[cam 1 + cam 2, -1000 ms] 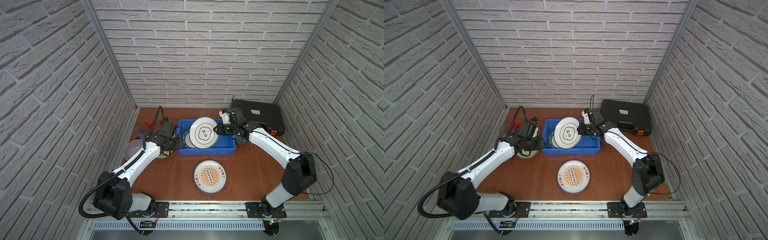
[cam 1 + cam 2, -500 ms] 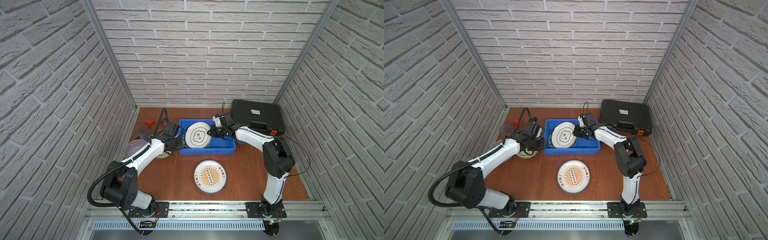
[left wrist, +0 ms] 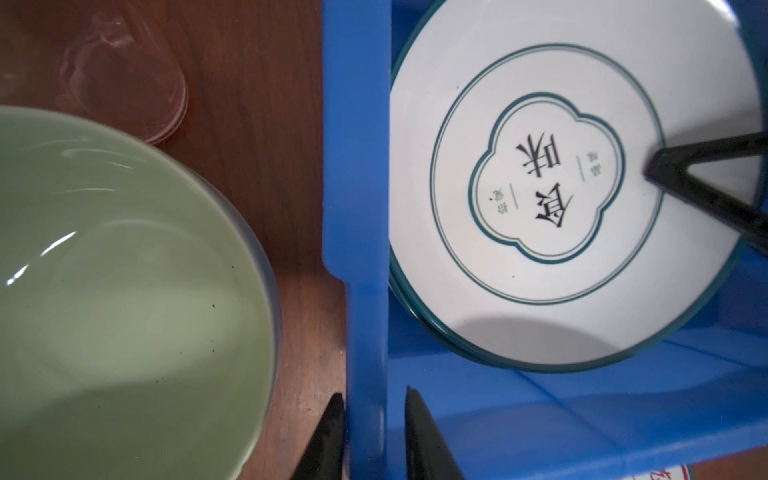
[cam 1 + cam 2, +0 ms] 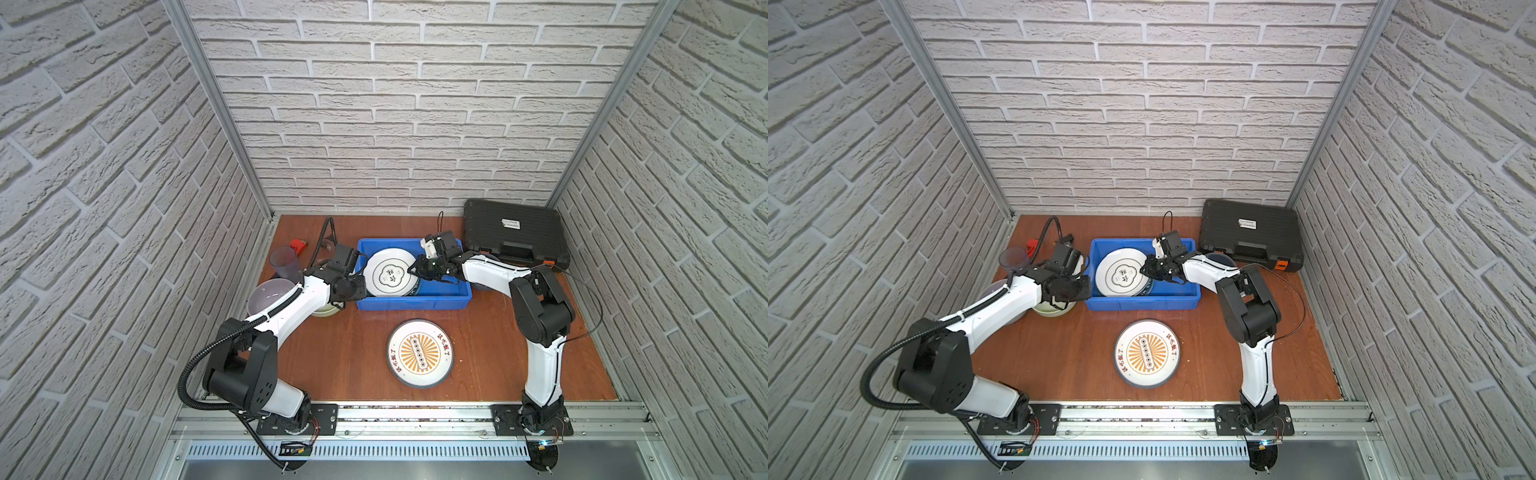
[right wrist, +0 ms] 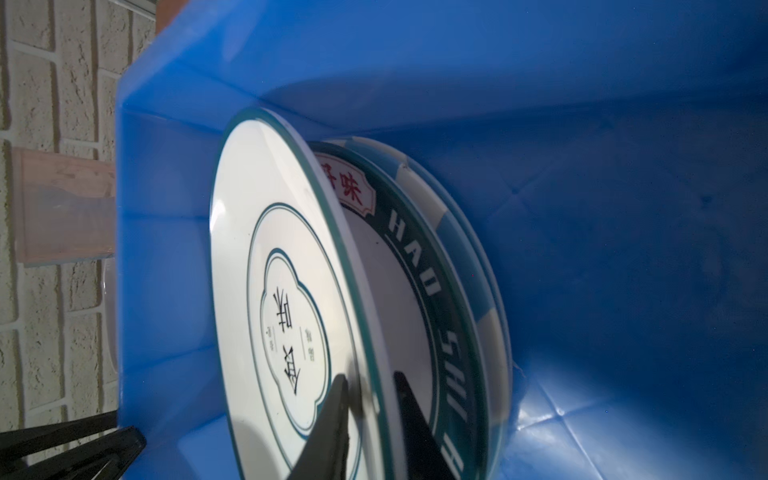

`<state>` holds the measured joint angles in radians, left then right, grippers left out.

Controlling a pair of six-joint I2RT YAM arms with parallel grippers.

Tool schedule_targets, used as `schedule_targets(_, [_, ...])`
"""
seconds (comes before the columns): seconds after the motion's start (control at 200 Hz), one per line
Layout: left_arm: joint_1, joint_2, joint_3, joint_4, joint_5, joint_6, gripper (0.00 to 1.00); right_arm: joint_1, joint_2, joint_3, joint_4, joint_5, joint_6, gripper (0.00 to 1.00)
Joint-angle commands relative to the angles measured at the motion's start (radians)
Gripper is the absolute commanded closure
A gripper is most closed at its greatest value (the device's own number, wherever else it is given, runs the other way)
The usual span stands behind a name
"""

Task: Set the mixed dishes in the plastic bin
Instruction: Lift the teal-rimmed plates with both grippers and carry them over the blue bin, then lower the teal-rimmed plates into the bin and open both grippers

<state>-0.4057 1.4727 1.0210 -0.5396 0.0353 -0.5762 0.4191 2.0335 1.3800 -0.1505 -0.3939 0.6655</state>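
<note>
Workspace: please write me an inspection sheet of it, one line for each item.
Surface: brown wooden table; no spill seen.
Job's things: teal-rimmed plate tilted on green-banded lettered plate, itself on checked plate, inside blue bin; sunburst plate on the table before the bin; green bowl, lavender bowl, tumbler and second tumbler left of the bin; dark blue bowl right of it, partly hidden.
Clutter: black tool case rear right; red tool rear left.
Grippers: left gripper astride the bin's left wall; right gripper astride the teal-rimmed plate's rim; grip unclear for both.
Cables: black cable loops over the left wrist; another cable hangs beside the right arm.
Surroundings: brick-pattern walls on three sides; metal rail in front.
</note>
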Motion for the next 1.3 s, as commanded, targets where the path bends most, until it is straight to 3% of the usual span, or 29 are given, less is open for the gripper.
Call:
schedule_targets(0.0, [0.005, -0.005, 0.033, 0.030, 0.012, 0.013, 0.73, 0.017, -0.009, 0.026, 0.023, -0.008, -0.017, 0.76])
schedule_targets(0.31, [0.005, -0.009, 0.039, 0.023, 0.009, 0.016, 0.73, 0.028, -0.016, 0.059, -0.067, 0.057, -0.090, 0.62])
schedule_targets(0.72, [0.006, -0.027, 0.054, 0.000, 0.006, 0.016, 0.70, 0.046, -0.050, 0.135, -0.235, 0.194, -0.206, 0.56])
schedule_targets(0.985, [0.006, -0.072, 0.037, 0.002, 0.008, 0.018, 0.54, 0.050, -0.099, 0.143, -0.269, 0.222, -0.233, 0.55])
schedule_targets(1.295, [0.006, -0.127, 0.018, -0.018, 0.001, 0.022, 0.51, 0.058, -0.085, 0.161, -0.290, 0.251, -0.239, 0.49])
